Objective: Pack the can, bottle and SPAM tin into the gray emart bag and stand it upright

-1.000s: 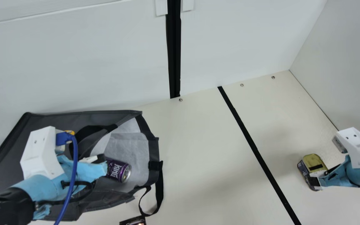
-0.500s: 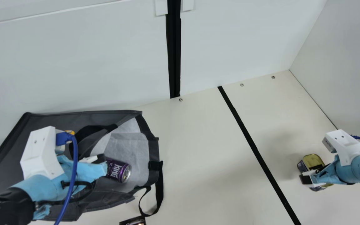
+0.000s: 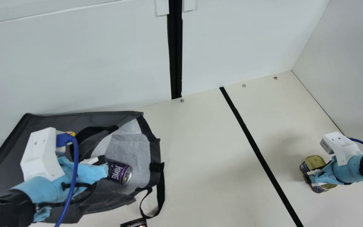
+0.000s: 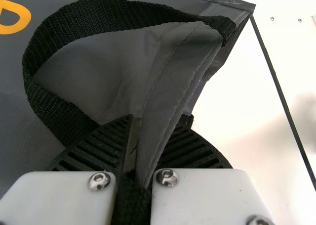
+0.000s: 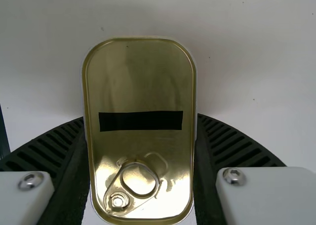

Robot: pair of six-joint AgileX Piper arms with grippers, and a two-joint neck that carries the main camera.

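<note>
The right gripper (image 5: 140, 117) looks closed on the tin (image 5: 138, 86), parted just to its width, a finger along each long side. From there the bag (image 3: 74, 118) lies well leftward, its edge pinched tight in the left gripper (image 4: 148, 123).

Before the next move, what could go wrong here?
The can lies on its side near the gray bag mouth; it could roll out if the left hand tugs the pinched edge. The strap loop there might snag the SPAM tin or right hand going in.
</note>
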